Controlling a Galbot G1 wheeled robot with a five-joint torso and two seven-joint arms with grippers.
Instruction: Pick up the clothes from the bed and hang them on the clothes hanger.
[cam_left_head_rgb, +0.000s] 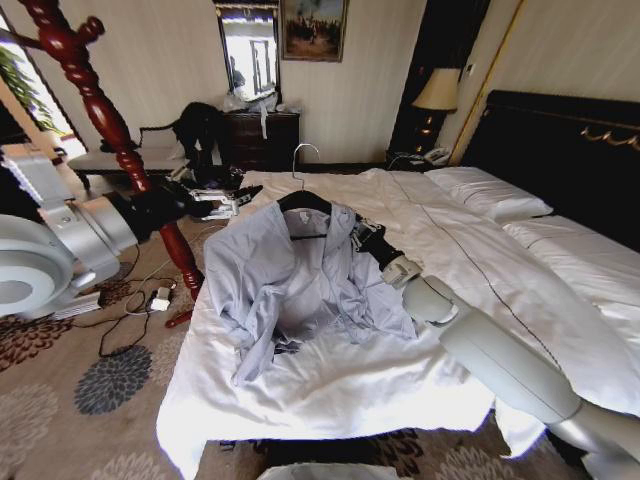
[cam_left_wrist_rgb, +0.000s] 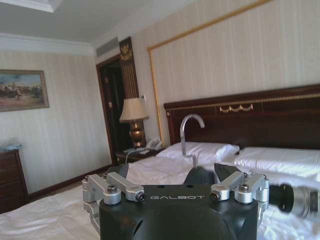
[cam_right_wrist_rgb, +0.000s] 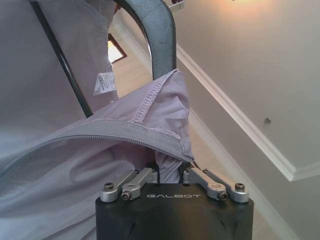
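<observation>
The right gripper (cam_right_wrist_rgb: 170, 167) pinched the shirt (cam_left_head_rgb: 300, 280) by its collar (hanger (cam_left_head_rgb: 305, 200) inside), while the left gripper (cam_left_head_rgb: 243, 197), fingers wide open, hovered beside the bed (cam_left_head_rgb: 480, 250).

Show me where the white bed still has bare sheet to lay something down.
Bare sheet: the near foot of the white-sheeted bed, below the light grey-lavender wrinkled shirt, and the far side between the right gripper and the white pillows. Crowded: the near-left part, with shirt, slim black hanger and left gripper.

The black left tool (cam_left_wrist_rgb: 176, 190) with silver finger links is hovering over the white-sheeted bed (cam_left_wrist_rgb: 280, 160), the thin silver hanger hook (cam_left_wrist_rgb: 189, 125) rising beyond it.
</observation>
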